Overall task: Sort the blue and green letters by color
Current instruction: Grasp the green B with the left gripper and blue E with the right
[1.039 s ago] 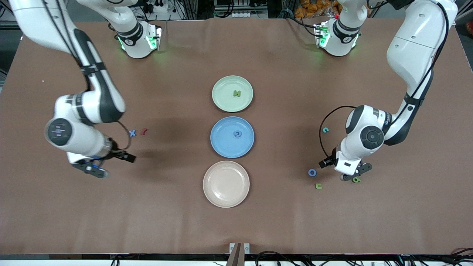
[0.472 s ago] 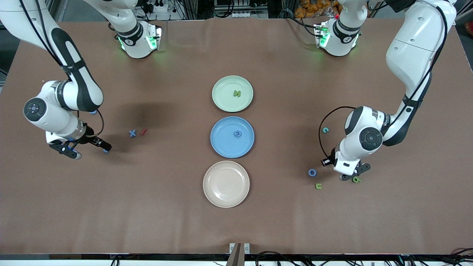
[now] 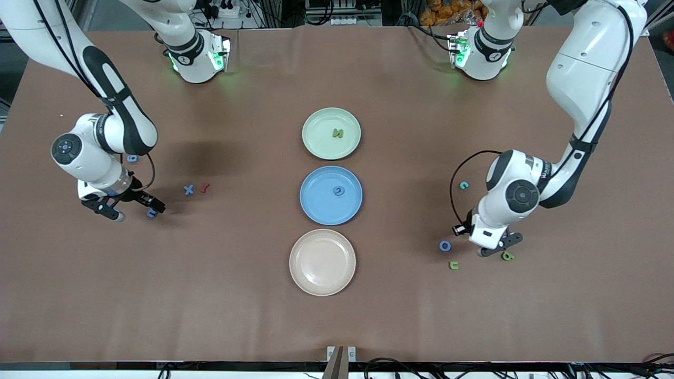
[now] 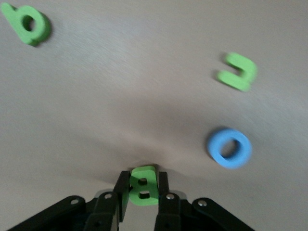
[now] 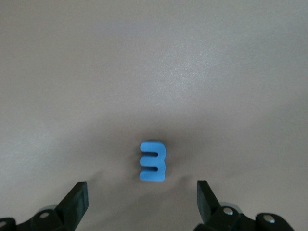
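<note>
- Down at the left arm's end of the brown worktop, the left tool is clenched on a small green foam figure-eight piece, long axis along the fingers.
- Beside it lie a green curved piece and a blue foam ring.
- Toward the right arm's end, the right tool hangs released over a chunky blue foam three-pronged piece, prongs pointing sideways.

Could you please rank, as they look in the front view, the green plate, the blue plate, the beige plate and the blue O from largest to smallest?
1. beige plate and blue plate: these look about alike, and the beige one lies nearer the camera, so I would not rank them.
2. green plate, slightly smaller.
3. blue O, far smaller than any plate.
</note>
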Available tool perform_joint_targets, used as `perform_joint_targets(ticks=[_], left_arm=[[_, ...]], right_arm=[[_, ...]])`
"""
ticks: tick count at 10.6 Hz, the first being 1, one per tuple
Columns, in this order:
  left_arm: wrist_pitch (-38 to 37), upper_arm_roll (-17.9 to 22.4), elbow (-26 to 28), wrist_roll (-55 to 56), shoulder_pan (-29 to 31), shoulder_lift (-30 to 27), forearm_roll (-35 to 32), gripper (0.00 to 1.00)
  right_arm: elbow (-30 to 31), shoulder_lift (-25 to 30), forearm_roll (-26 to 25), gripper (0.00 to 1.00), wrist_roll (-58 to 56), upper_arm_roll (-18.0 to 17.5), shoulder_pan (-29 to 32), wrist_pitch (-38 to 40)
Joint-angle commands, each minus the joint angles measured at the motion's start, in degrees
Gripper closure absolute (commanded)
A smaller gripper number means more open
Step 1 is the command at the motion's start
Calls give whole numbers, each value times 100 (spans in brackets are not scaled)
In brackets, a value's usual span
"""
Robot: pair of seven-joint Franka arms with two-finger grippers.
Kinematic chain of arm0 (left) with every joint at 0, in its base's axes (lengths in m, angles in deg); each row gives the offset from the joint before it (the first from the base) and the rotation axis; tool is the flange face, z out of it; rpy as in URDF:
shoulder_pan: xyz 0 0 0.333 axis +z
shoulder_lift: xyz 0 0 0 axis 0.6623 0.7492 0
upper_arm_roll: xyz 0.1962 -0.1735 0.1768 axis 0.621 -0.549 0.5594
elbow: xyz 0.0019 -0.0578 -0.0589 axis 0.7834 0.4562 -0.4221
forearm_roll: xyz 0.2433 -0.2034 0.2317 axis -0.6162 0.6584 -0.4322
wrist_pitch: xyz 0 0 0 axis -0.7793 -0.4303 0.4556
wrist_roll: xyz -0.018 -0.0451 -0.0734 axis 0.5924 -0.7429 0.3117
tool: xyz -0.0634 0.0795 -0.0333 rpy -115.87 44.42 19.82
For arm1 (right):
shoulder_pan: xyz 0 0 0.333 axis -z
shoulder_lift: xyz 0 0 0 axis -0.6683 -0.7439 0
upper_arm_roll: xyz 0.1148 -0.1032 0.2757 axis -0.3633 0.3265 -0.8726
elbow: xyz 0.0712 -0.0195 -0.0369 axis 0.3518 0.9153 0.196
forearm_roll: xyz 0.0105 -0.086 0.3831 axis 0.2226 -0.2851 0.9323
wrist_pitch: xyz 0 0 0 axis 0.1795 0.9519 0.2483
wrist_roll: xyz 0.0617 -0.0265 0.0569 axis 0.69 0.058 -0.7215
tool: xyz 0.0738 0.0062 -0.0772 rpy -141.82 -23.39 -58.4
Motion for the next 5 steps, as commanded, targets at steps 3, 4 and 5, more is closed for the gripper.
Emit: perform_joint_targets(ticks=[3, 4, 5], left_arm=[[-449, -228, -5, 735, -1079, -568, -74, 100], [-449, -369, -32, 946, -1272, -568, -83, 100], [-449, -457, -58, 1148, -1509, -568, -74, 100]], right_arm=[[-166, -480, -90, 0, -181, 25, 182, -346], [-175, -498, -116, 17, -225, 60, 173, -347], [-184, -498, -134, 37, -286, 78, 173, -347]])
